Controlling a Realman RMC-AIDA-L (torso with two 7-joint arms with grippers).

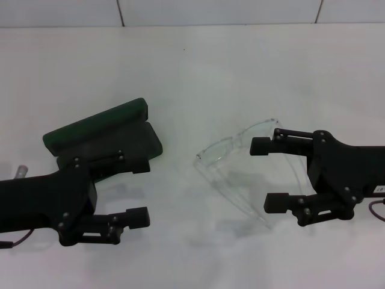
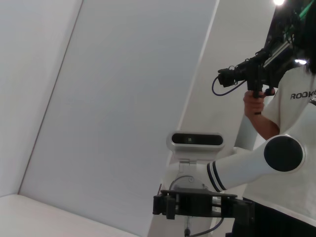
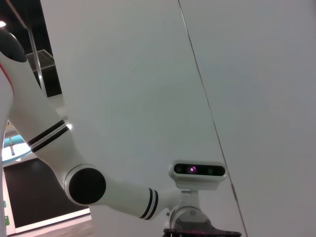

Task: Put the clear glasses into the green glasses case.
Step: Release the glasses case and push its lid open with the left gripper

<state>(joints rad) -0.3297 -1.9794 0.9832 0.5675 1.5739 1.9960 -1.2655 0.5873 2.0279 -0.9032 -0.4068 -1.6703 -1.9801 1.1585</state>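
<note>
The head view looks forward and down onto the white worktop from close above. Both wrist views face upward and back at the other arm's wrist camera against pale wall panels. Neither shows the worktop's objects.

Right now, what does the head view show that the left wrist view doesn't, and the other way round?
Only the head view shows the white table with the open green glasses case, the clear glasses, and the open left claw. Only the left wrist view shows the right arm's wrist camera and a person holding a black device. Both show the right claw.
</note>
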